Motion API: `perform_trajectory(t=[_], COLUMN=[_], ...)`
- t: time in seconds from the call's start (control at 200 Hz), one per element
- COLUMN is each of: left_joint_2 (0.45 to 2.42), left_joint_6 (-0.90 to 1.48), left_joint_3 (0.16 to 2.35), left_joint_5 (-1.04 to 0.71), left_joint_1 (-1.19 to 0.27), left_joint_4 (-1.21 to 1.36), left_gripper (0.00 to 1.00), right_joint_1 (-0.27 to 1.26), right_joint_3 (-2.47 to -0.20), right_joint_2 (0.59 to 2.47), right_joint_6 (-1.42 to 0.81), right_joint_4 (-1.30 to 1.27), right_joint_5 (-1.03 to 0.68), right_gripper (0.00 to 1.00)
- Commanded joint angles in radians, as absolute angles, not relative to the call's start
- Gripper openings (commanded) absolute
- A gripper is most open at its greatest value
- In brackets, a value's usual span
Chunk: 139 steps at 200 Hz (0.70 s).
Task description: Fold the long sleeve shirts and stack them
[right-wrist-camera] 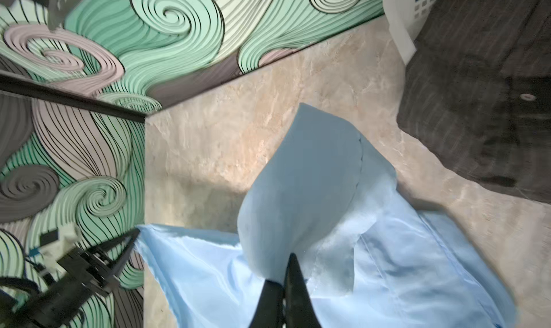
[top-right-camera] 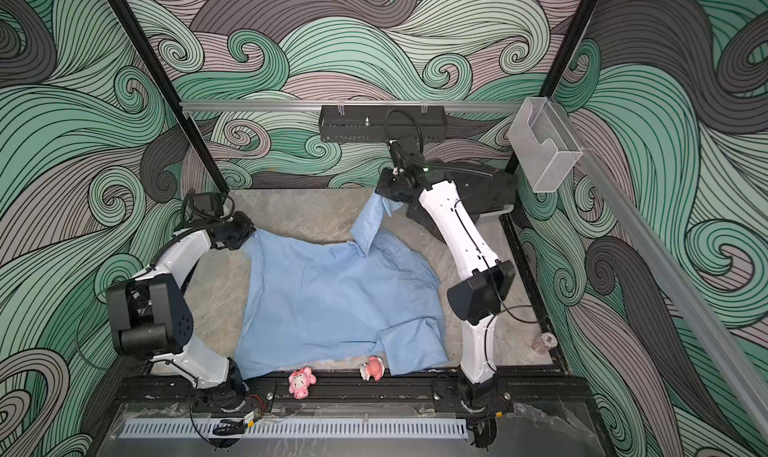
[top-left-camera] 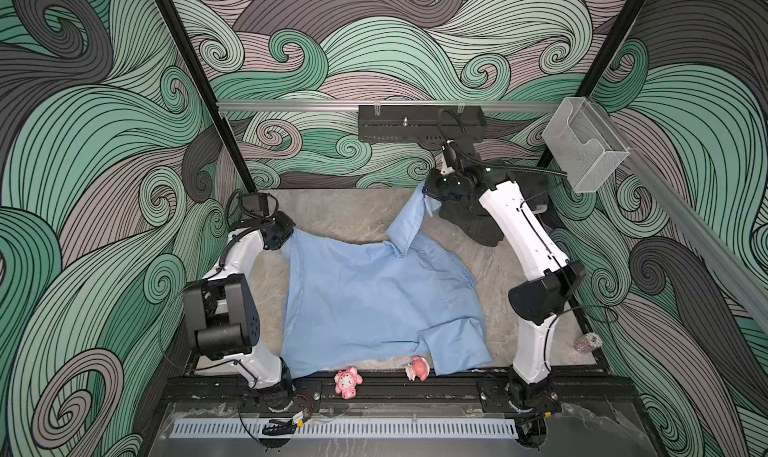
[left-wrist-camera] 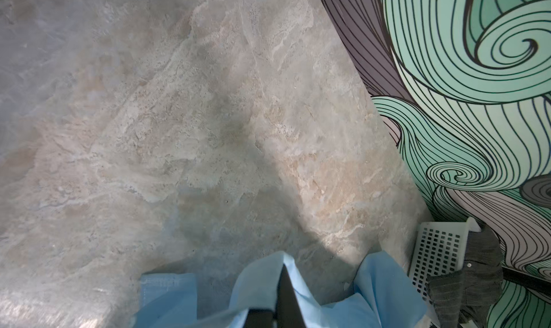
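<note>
On the table: we find the light blue shirt (top-left-camera: 374, 292) spread over the marbled table (top-left-camera: 332, 213) between the two arms, its near edge reaching the black front rail (top-left-camera: 395, 392).
Left hold: the left gripper (left-wrist-camera: 283, 278) is pressed tight on the shirt's far left corner. In its wrist view we see blue cloth bunched on both sides of the closed dark fingers.
Right hold: the right gripper (right-wrist-camera: 292, 263) is clamped on the tip of a narrow length of the blue cloth. That length rises from the shirt's far edge up to the jaws at the far end of the table.
Between the holds: the shirt's far edge sags in a shallow curve from one grip to the other.
Look of the cloth: we see plain pale blue, thin and lightly creased, with seams showing in both top views. A folded panel lies at its near right corner. We cannot make out buttons.
Far right: the dark charcoal pinstriped shirt (right-wrist-camera: 477, 102) lies just beside the right gripper, with one pale button showing.
Container: a white perforated basket (left-wrist-camera: 435, 252) stands in the far right corner. The dark shirt drapes over its rim and down onto the table.
Second container: a see-through box (top-left-camera: 582, 147) hangs on a metal rail (top-left-camera: 685, 226) above the table's right side.
Near edge: a pink toy figure (top-left-camera: 348, 382) and a paler pink figure (top-left-camera: 417, 367) lie just beside the blue shirt's hem.
Near right: a small patterned roll (top-left-camera: 588, 342) stands well apart from the shirt.
</note>
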State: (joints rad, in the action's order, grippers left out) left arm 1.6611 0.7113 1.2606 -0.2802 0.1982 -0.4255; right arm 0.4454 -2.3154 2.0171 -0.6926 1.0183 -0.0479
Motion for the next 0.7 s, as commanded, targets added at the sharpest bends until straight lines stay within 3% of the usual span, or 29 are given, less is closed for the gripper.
perform_trajectory(t=[0.0, 0.175, 0.32, 0.465, 0.69], left_joint_2=[1.702, 1.771, 1.81, 1.839, 1.868], left_joint_6=[0.733, 0.733, 0.728, 0.73, 0.733], left_joint_3=[1.326, 1.37, 1.381, 1.391, 1.416], left_joint_5=[-0.302, -0.304, -0.314, -0.331, -0.337], left_joint_1=[0.22, 0.238, 0.245, 0.245, 0.245], left_joint_4=[-0.439, -0.459, -0.465, -0.465, -0.477], left_gripper=[0.01, 0.02, 0.02, 0.03, 0.04], right_joint_1=[0.455, 0.46, 0.472, 0.493, 0.538], right_joint_3=[-2.318, -2.07, -1.907, -1.978, -2.322], right_joint_2=[2.029, 1.94, 1.873, 1.987, 2.307], right_joint_6=[-0.828, -0.938, -0.978, -0.964, -0.921], right_joint_4=[0.846, 0.416, 0.114, 0.039, 0.162], right_joint_5=[-0.061, 0.023, 0.187, 0.275, 0.31], right_gripper=[0.0, 0.0, 0.0, 0.0, 0.04])
